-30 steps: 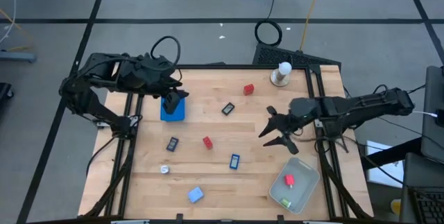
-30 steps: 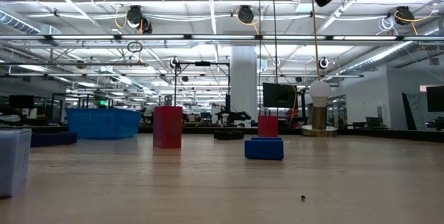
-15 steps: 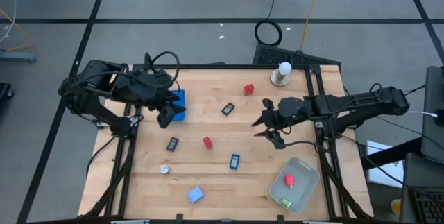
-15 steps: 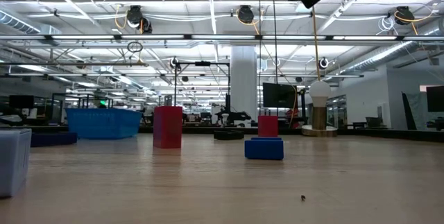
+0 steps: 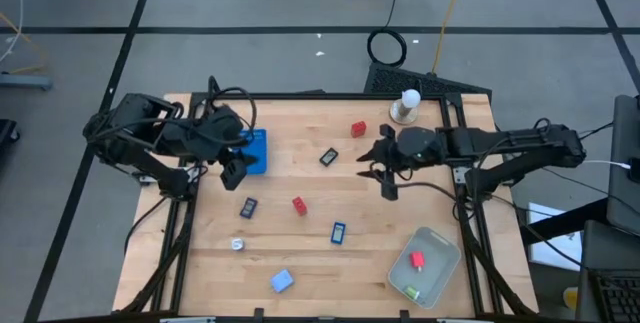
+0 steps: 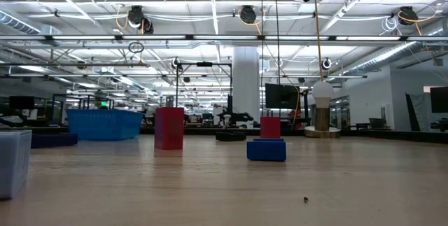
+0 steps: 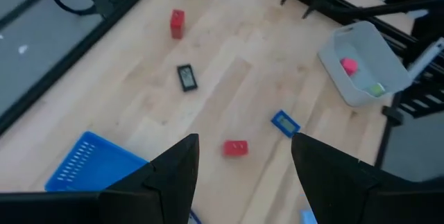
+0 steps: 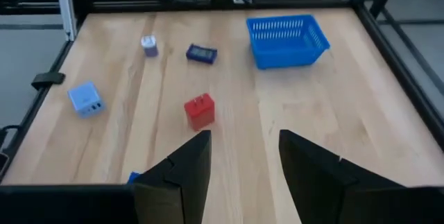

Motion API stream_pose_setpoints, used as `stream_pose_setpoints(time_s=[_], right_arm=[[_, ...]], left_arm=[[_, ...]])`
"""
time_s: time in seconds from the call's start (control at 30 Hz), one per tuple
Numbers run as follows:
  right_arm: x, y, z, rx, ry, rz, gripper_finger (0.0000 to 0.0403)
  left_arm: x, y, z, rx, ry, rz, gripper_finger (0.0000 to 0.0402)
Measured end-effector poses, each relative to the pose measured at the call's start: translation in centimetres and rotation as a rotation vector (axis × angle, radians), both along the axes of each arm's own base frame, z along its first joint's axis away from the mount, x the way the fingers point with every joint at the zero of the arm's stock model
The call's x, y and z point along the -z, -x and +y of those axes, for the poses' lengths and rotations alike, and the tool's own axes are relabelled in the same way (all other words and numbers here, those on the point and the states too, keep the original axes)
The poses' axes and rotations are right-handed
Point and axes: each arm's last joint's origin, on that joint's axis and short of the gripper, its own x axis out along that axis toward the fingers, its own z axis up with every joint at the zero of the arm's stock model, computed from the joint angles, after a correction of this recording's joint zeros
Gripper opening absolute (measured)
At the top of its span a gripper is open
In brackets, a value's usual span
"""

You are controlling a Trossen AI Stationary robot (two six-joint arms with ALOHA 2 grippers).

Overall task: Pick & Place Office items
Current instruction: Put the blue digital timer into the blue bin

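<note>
Wooden table (image 5: 300, 253) seen from above, with a dark robot arm reaching in from each side and small office items scattered across it.

Taking the table as a clock face with twelve at the far edge, the left gripper (image 5: 233, 168) hangs at about ten o'clock, over the near edge of a blue mesh basket (image 5: 255, 149). Its fingers are partly apart and hold nothing; the left wrist view shows a red block down on the table between them.

Moving right across the table: a small silvery-white piece (image 5: 238, 244) lies at about eight o'clock, with a black clip (image 5: 248, 206) just beyond it toward the centre. A light blue block (image 5: 282, 280) sits near the front edge at about seven. A red block (image 5: 298, 204) rests close to the centre, and a dark blue piece (image 5: 338, 231) lies at about six. A second black clip (image 5: 328, 157) is at about twelve, with another red block (image 5: 358, 129) at about one, nearer the far edge.

The right gripper (image 5: 377, 168) hovers at about two o'clock, fingers partly apart and empty, pointing toward the centre.

A white knob-topped stand (image 5: 406, 106) stands in the far right corner. A translucent tray (image 5: 445, 253) sits at about five o'clock, holding a pink-red piece (image 5: 416, 259) and a green piece (image 5: 412, 291).
</note>
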Motion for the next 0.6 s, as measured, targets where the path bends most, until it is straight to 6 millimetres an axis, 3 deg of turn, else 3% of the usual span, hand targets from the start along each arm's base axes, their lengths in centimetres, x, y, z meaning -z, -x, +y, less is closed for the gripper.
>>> stream_pose_setpoints(time_s=[0.13, 0.3, 0.6], right_arm=[[-0.3, -0.9, 0.1, -0.026, 0.031, 0.03, 0.016], [-0.8, -2.1, 0.7, -0.192, 0.058, 0.053, 0.016], [0.2, -4.8, 1.0, -0.398, -0.003, 0.274, 0.016]], left_arm=[[0.0, 0.0, 0.0, 0.026, -0.029, 0.007, 0.023], [0.0, 0.0, 0.1, 0.046, -0.057, 0.013, 0.023], [-0.1, 0.0, 0.3, -0.002, -0.1, 0.001, 0.023]])
